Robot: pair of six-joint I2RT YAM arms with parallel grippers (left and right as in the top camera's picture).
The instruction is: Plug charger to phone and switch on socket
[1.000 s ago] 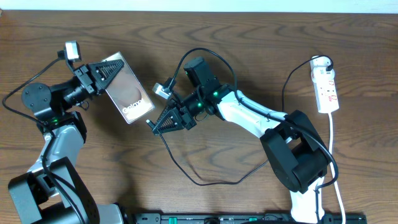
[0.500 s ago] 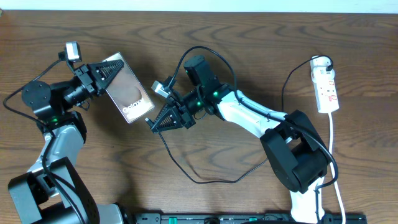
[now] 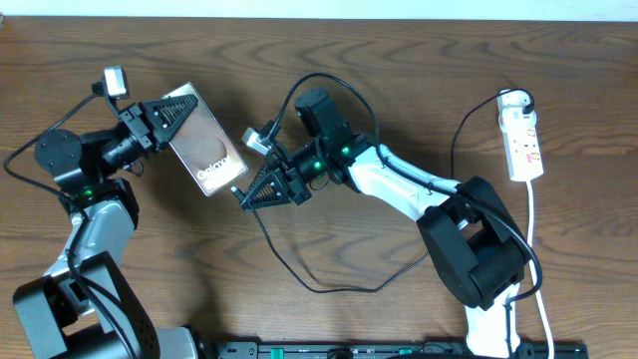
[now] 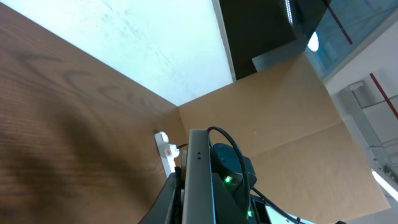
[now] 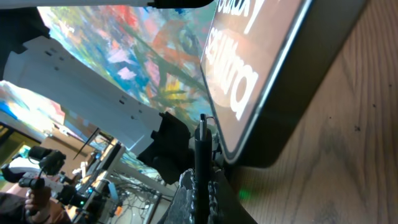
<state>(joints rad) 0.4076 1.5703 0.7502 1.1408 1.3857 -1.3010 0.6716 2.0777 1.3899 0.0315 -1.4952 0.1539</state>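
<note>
My left gripper [image 3: 179, 115] is shut on the upper end of the phone [image 3: 207, 148], a pinkish-silver slab with white "Galaxy" lettering, and holds it tilted above the table. The left wrist view shows the phone [image 4: 199, 180] edge-on between the fingers. My right gripper [image 3: 246, 196] is shut on the charger [image 3: 299, 281] near its plug tip. That tip [image 5: 202, 134] points at the phone's [image 5: 267, 56] lower end from close by; I cannot tell if it touches. The thin black cable loops across the table towards the socket [image 3: 522, 135], a white power strip at far right.
The right arm [image 3: 399, 184] stretches across the middle of the table over the cable loop. The socket's white cord [image 3: 538, 269] runs down the right edge. The left wrist view shows the socket [image 4: 165, 149] far off.
My right gripper has crept slightly up and left with the plug tip, closer to the phone's lower end. The left gripper and the phone have stayed put.
</note>
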